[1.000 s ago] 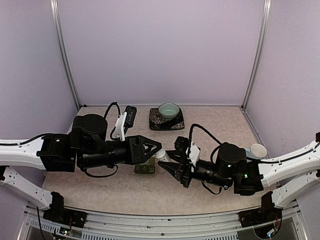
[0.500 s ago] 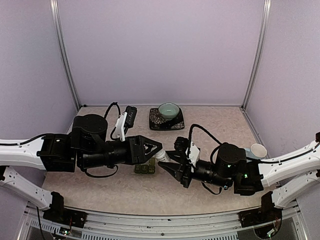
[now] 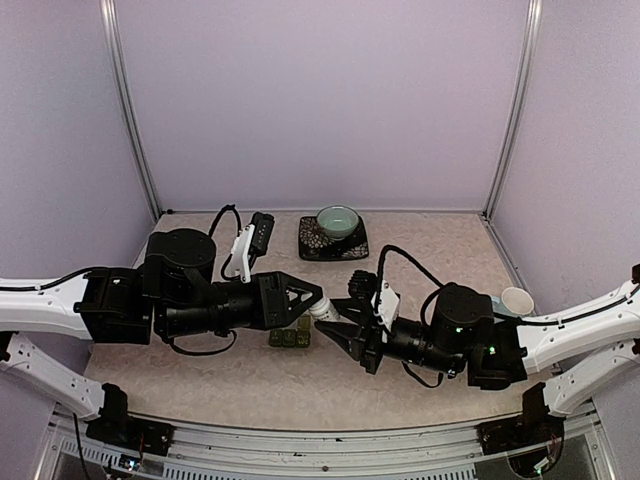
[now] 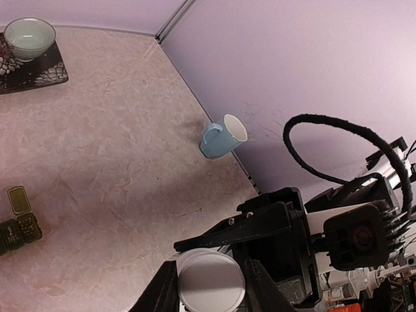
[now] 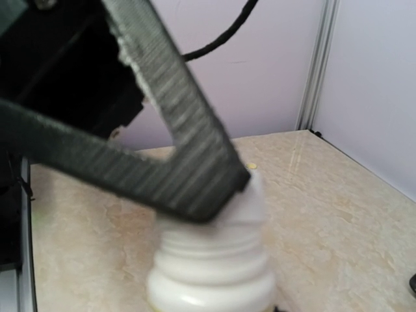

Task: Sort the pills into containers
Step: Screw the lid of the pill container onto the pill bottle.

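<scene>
Cap removal above the table, judged to be the opening step of the sort. The white pill bottle (image 5: 211,273) is held in the air between the two arms. Its body is clamped in the right gripper (image 3: 343,331), whose jaws are closed on it, while its cap (image 4: 210,281) is between the part-open fingers of the left gripper (image 3: 313,301), not yet gripped. A ridged neck is seen below the cap in the right wrist view; whether the cap is loosened cannot be told. The dark green three-compartment pill organiser (image 3: 290,338) lies on the table (image 3: 440,250) near the meeting grippers, on the left arm's side; in the left wrist view one lid appears folded open. No loose pills are seen. The pale blue mug (image 4: 221,136) and the teal bowl (image 4: 29,36) stand well apart from it and are judged to play no part. The next move is judged to call for a grip, twist and pull of the cap against a firm hold on the body, the mouth being kept from tipping downward until the organiser is reached
</scene>
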Controlling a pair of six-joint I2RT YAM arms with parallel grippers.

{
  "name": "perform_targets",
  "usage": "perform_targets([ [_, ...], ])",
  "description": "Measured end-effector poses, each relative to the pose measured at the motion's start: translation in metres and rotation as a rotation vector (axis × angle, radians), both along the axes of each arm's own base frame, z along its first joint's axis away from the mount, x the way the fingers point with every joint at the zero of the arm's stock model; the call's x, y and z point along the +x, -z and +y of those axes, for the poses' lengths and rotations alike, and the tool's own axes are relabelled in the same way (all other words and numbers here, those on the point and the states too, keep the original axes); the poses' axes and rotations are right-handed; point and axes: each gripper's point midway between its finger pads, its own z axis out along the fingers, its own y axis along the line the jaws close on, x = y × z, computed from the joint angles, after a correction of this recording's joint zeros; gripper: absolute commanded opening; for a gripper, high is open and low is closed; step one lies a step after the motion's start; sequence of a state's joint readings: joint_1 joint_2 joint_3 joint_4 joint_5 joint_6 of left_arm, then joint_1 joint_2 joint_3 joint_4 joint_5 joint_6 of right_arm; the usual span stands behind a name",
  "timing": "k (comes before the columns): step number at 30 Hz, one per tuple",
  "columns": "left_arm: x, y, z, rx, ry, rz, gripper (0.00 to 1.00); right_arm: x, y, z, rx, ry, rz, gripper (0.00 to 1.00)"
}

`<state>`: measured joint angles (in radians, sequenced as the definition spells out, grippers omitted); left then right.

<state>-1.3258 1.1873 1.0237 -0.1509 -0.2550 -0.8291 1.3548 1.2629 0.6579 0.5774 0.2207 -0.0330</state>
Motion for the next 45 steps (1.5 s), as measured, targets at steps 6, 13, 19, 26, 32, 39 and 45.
perform_targets([
  [6, 0.0005, 0.0001, 0.0003, 0.001, -0.003, -0.001, 0.31, 0.0000, 0.0000, 0.0001, -0.001, 0.000, 0.001, 0.26],
  [13, 0.0010, 0.0001, 0.0006, 0.002, -0.006, -0.003, 0.49, -0.0005, 0.0005, 0.0004, -0.001, -0.003, 0.006, 0.26],
  [19, 0.0011, 0.0000, 0.0008, 0.003, -0.009, -0.006, 0.47, -0.0015, 0.0020, 0.0007, -0.006, -0.009, 0.010, 0.26],
  [26, 0.0021, -0.0002, 0.0014, 0.004, -0.015, -0.009, 0.37, -0.0016, 0.0024, 0.0009, -0.007, -0.010, 0.010, 0.26],
  [32, 0.0023, 0.0004, 0.0018, 0.007, -0.016, -0.009, 0.33, -0.0016, 0.0034, 0.0012, -0.010, -0.010, 0.011, 0.26],
  [39, 0.0026, 0.0023, 0.0032, 0.020, -0.025, -0.013, 0.31, -0.0012, 0.0040, 0.0028, -0.027, -0.009, 0.025, 0.26],
  [45, 0.0067, 0.0002, 0.0077, 0.040, -0.054, -0.021, 0.30, 0.0025, 0.0019, 0.0092, -0.051, 0.004, 0.039, 0.26],
])
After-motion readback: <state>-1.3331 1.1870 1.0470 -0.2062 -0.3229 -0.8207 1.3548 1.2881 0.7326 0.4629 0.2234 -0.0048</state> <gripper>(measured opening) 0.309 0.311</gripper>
